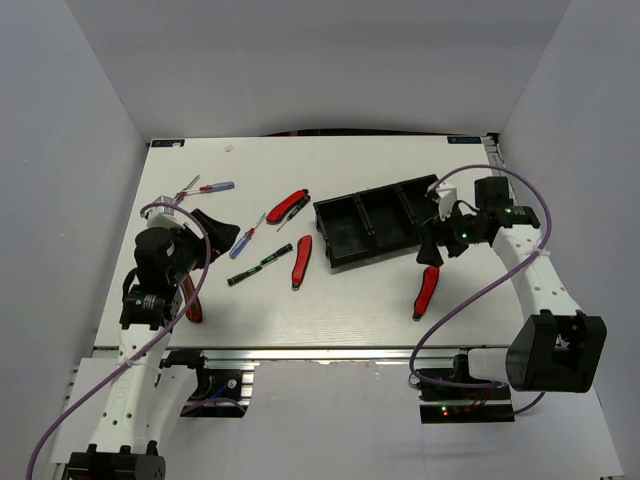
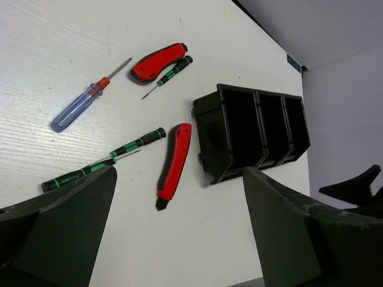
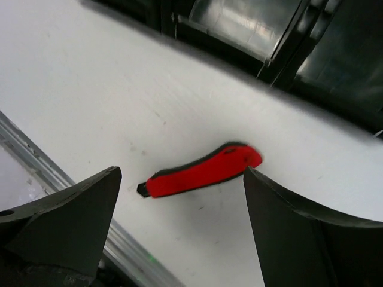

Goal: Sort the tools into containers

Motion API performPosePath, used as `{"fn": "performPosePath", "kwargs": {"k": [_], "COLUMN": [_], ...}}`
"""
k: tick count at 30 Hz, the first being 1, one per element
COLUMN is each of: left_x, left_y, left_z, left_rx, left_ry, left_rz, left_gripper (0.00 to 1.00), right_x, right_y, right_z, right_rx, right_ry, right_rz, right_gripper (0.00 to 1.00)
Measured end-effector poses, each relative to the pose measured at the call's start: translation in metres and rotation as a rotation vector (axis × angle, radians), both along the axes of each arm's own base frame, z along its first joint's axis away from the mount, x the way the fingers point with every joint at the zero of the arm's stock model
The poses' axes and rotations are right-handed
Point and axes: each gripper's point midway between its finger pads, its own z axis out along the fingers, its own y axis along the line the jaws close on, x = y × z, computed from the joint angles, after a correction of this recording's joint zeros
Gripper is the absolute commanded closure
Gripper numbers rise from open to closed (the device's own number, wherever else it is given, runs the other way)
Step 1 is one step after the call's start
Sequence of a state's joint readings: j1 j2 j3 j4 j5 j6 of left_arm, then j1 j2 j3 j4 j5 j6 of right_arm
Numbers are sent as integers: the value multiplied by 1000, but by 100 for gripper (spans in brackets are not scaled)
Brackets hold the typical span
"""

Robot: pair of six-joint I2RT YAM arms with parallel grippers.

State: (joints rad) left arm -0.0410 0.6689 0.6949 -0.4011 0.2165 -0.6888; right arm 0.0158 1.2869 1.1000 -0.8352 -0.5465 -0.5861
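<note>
1. Right tool [image 1: 430,252], spread and empty, hangs over a red folding pocket knife [image 3: 200,170] just nearer than the black three-compartment plastic tray [image 1: 375,250]; an off-centre pinch could skid it off the white desk [image 1: 350,315].
2. Left tool [image 1: 207,258], released too, sits well left of the tray.
3. Outside the tray: four knives, six thin screwdrivers [image 2: 90,101].

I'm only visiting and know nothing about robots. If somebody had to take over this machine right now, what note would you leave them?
Left claw: open, holding nothing, above the left side of the table.
Right claw: open, holding nothing, aimed at a red knife on the near side of the tray.
The other knives and the screwdrivers lie on the table left of the tray.
Done: nothing sorted; the tray looks empty.
Left: every tool goes in.
</note>
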Motion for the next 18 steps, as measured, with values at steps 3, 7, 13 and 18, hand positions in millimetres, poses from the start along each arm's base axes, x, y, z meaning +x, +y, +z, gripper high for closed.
{"fn": "performPosePath", "kwargs": {"k": [3, 7, 13, 18], "left_x": [-3, -8, -11, -15], "left_y": [1, 4, 7, 12], "left_z": [-3, -10, -20, -28], "left_rx": [2, 1, 3, 5], "left_ry": [12, 29, 71, 111], "left_rz": [7, 23, 45, 80], "left_gripper": [2, 2, 2, 2], "right_x": [-11, -11, -13, -20], "right_y": [-7, -20, -33, -48], "right_z": [-28, -49, -71, -87], "right_rx": [-41, -77, -95, -139], "right_ry": [96, 159, 210, 256], "right_rz": [-94, -260, -489, -648], "right_gripper": [11, 16, 17, 16]}}
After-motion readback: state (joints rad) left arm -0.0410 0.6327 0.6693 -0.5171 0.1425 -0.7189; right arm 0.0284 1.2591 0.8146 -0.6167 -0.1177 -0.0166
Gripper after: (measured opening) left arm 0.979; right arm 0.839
